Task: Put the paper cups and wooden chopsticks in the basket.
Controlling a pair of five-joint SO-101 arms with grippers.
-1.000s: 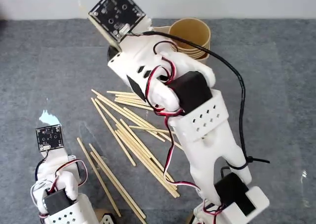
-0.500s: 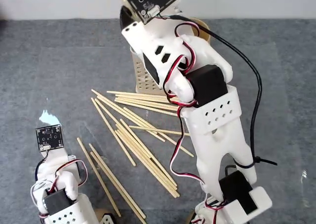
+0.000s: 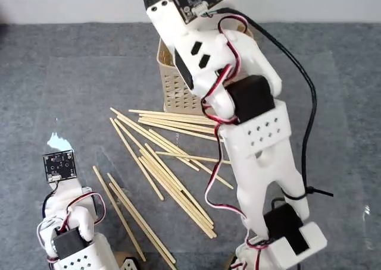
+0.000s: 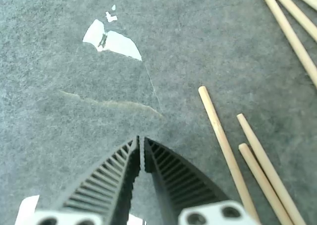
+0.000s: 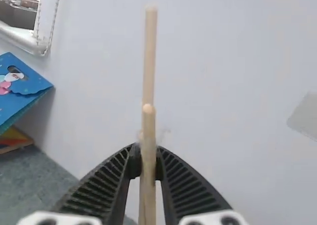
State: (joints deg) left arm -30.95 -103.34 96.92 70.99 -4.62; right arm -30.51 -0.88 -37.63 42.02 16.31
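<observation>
Many wooden chopsticks [image 3: 166,163] lie scattered on the grey mat in front of a tan perforated basket [image 3: 174,87]. My right arm [image 3: 238,103] stretches over the basket, its wrist raised at the far edge of the high view. In the right wrist view my right gripper [image 5: 145,153] is shut on two chopsticks [image 5: 148,121] that point upward against a pale wall. My left gripper [image 4: 141,144] is shut with nothing in it, low over the mat at the near left. Three chopstick ends [image 4: 223,140] lie just beside it.
A torn pale patch [image 4: 111,39] marks the mat ahead of the left gripper, also seen as a pale patch [image 3: 58,142] from above. The left arm [image 3: 68,228] stays at the near left corner. Bare mat lies to the left and right of the chopstick pile.
The right arm has lifted and swung toward the back with the chopsticks, uncovering the basket and covering the stacked cups. The left arm has not moved.
</observation>
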